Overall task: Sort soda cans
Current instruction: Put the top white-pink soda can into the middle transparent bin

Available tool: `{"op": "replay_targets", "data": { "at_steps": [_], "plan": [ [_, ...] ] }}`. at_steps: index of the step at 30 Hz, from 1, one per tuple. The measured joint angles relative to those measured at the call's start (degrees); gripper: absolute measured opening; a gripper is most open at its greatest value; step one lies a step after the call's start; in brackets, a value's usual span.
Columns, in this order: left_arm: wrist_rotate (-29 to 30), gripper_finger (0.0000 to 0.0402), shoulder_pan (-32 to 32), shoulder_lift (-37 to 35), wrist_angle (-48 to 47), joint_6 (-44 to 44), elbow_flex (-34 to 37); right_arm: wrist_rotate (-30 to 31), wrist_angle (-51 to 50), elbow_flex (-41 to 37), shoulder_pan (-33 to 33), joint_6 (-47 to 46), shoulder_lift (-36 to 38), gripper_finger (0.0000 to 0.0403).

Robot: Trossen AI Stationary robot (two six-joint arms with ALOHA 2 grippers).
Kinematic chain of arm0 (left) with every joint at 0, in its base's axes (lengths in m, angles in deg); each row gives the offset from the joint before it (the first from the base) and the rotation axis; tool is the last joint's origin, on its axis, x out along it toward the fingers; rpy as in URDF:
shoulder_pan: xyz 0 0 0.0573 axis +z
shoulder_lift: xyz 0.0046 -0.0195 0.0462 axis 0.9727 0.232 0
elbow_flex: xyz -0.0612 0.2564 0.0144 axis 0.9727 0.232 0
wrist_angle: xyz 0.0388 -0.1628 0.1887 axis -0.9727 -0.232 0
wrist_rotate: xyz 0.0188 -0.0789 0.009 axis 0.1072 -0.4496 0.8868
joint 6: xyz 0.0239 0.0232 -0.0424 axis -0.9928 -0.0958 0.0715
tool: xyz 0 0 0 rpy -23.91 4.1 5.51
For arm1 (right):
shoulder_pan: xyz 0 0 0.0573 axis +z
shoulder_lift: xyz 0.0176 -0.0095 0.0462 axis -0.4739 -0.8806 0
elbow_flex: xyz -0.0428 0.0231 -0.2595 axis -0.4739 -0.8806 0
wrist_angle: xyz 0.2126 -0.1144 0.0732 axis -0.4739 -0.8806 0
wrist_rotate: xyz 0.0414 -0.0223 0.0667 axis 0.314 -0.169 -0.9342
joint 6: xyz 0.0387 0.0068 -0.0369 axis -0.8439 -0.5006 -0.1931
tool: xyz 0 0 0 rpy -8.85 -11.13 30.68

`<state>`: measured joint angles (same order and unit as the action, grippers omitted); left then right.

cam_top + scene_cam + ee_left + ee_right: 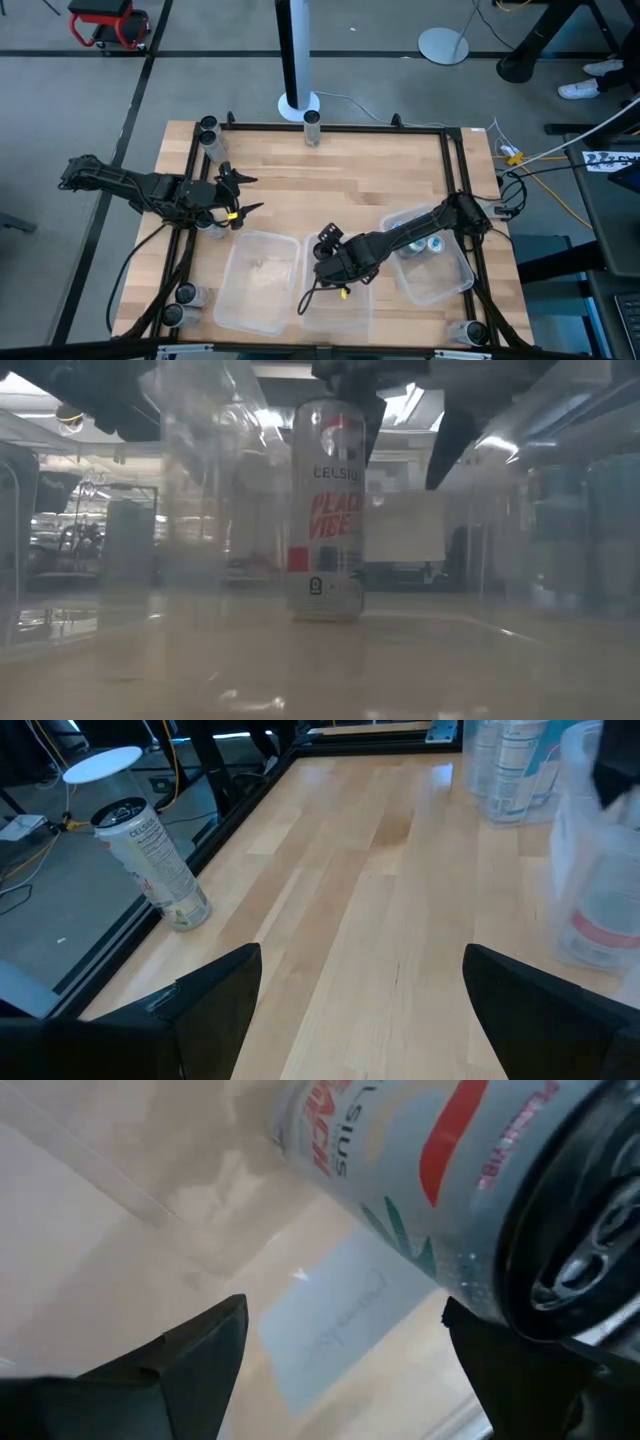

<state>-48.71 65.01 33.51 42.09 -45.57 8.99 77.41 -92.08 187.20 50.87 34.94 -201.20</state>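
A light butcher-block wooden tabletop (330,175) edged by a black metal frame (330,127) carries three clear rectangular plastic bins: one (258,283) at the near edge, a middle one (338,310) beneath the right jaws, and a third (440,278) alongside. Beyond stand a white round-based pole (297,60), a red stool (108,22), and someone's white shoe (588,88).

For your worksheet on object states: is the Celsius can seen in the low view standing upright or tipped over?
Upright. The Celsius can stands on its base on the bin floor, its lettering reading level, with the right end effector above it.

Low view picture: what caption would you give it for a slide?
A white soda can stands upright inside a clear bin, with the right gripper open just above it.
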Motion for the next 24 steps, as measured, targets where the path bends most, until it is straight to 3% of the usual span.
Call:
{"op": "replay_targets", "data": {
  "at_steps": [11, 19, 24],
  "plan": [
    [0.0, 0.0333, 0.0, 0.0, 0.0, 0.0, 0.0, 8.6, -2.2, -0.1, -4.0, 2.8, -0.2, 0.0341],
    [0.0, 0.0333, 0.0, 0.0, 0.0, 0.0, 0.0, 8.1, -2.6, 0.1, -5.9, 4.9, -0.2, 0.0341],
    [0.0, 0.0333, 0.0, 0.0, 0.0, 0.0, 0.0, 6.0, -7.3, 5.1, -4.4, 5.1, -0.3, 0.0341]
  ]
}}
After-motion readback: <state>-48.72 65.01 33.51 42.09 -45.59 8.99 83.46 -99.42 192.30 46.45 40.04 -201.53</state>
